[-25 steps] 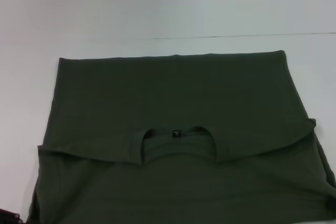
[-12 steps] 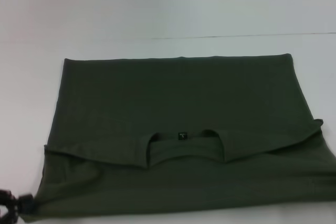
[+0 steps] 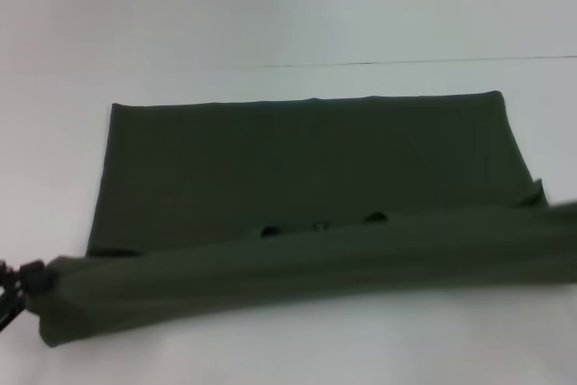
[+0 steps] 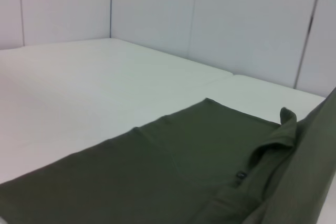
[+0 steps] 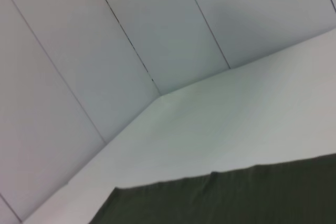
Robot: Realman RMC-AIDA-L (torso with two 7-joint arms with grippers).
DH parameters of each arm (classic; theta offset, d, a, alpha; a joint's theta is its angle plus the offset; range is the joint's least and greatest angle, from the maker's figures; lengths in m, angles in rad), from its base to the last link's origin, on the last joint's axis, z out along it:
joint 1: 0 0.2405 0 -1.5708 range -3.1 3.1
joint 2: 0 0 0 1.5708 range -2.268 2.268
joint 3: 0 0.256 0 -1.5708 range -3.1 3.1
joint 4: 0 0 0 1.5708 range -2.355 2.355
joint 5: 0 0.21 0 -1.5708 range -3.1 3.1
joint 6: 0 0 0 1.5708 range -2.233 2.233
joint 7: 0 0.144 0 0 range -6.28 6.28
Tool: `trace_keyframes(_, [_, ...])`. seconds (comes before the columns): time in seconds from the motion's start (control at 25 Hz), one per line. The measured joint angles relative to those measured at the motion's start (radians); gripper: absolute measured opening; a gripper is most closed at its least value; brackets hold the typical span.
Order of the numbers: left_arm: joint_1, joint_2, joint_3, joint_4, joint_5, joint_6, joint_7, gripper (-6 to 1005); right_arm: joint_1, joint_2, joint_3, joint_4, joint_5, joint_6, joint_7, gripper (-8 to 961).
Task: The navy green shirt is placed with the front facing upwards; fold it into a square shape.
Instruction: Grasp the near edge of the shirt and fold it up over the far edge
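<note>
One near edge of the navy green shirt [image 3: 297, 164] on the white table [image 3: 270, 6], flat a second earlier, rose as a fold toward the collar, the left gripper [image 3: 22, 279] clamping its corner, the right out of sight.

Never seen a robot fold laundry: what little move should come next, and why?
Probably carry the lifted near edge farther over the navy green shirt toward its far edge, then lower it. The left tool holds that edge up as a raised band, the collar almost wholly covered.
</note>
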Motion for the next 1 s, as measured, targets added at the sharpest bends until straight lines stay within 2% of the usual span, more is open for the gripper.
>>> trace_keyframes(0.2, [-0.040, -0.011, 0.001, -0.024, -0.007, -0.090, -0.048, 58, 0.097, -0.029, -0.002, -0.022, -0.044, 0.057, 0.153, 64])
trace_keyframes(0.32, [-0.074, -0.019, 0.005, -0.038, -0.007, -0.167, -0.079, 59, 0.162, -0.037, -0.001, -0.026, -0.098, 0.114, 0.216, 64])
trace_keyframes(0.52, [-0.137, -0.022, 0.008, -0.065, -0.008, -0.264, -0.105, 61, 0.258, -0.031, -0.008, -0.019, -0.180, 0.239, 0.269, 63])
trace_keyframes(0.72, [-0.209, -0.030, 0.017, -0.113, -0.014, -0.414, -0.106, 63, 0.329, -0.021, -0.012, 0.022, -0.206, 0.373, 0.276, 75])
trace_keyframes(0.84, [-0.241, -0.030, 0.056, -0.149, -0.035, -0.510, -0.106, 64, 0.370, -0.021, -0.020, 0.063, -0.207, 0.462, 0.271, 83])
trace_keyframes(1.0, [-0.291, -0.030, 0.176, -0.200, -0.076, -0.690, -0.108, 66, 0.413, -0.021, -0.068, 0.094, -0.208, 0.585, 0.268, 95])
